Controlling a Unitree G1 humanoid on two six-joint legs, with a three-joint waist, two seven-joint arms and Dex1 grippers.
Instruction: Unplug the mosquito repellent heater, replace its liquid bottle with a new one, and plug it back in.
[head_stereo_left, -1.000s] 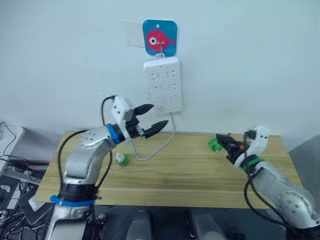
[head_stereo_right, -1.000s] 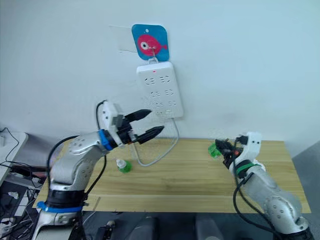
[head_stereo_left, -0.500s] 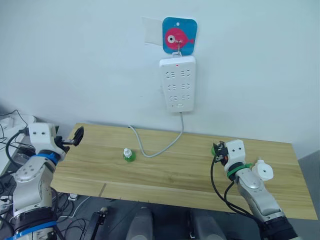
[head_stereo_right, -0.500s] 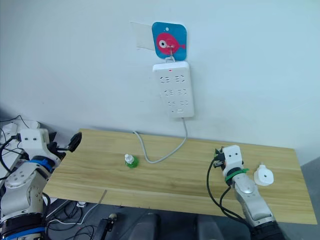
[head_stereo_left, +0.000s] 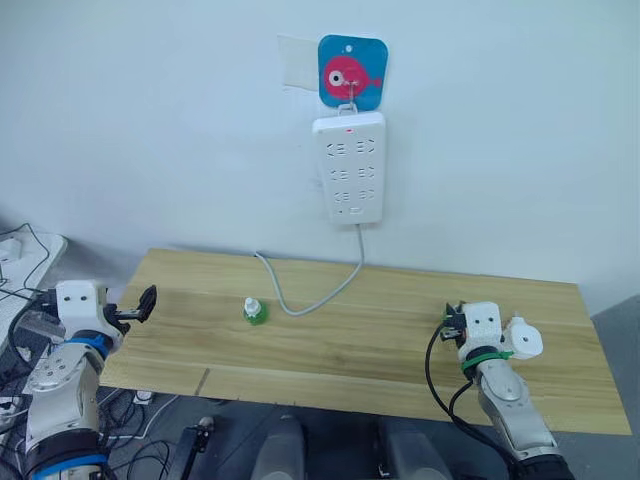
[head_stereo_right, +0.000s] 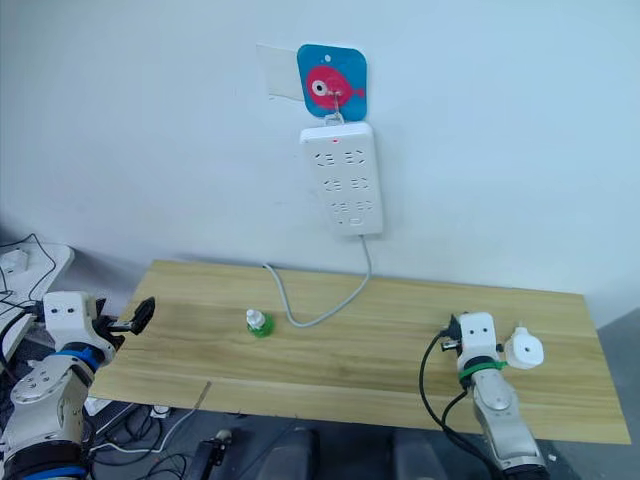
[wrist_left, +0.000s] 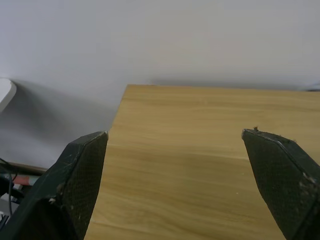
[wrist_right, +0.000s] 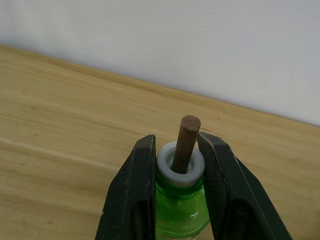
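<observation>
Both arms dropped lower than before. Left hand (wrist_left: 175, 150) wide, empty, at worktop (head_stereo_left: 360, 330) edge. Right hand (wrist_right: 175, 170) clamps green wick bottle (wrist_right: 179, 205); heater (head_stereo_left: 524, 340) beside it.

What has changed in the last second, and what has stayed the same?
The left pincer came down from near the power strip to the table's left edge, open. The right arm pulled back; its pincer holds the wick bottle. The heater now lies beside it. The capped bottle stayed.
</observation>
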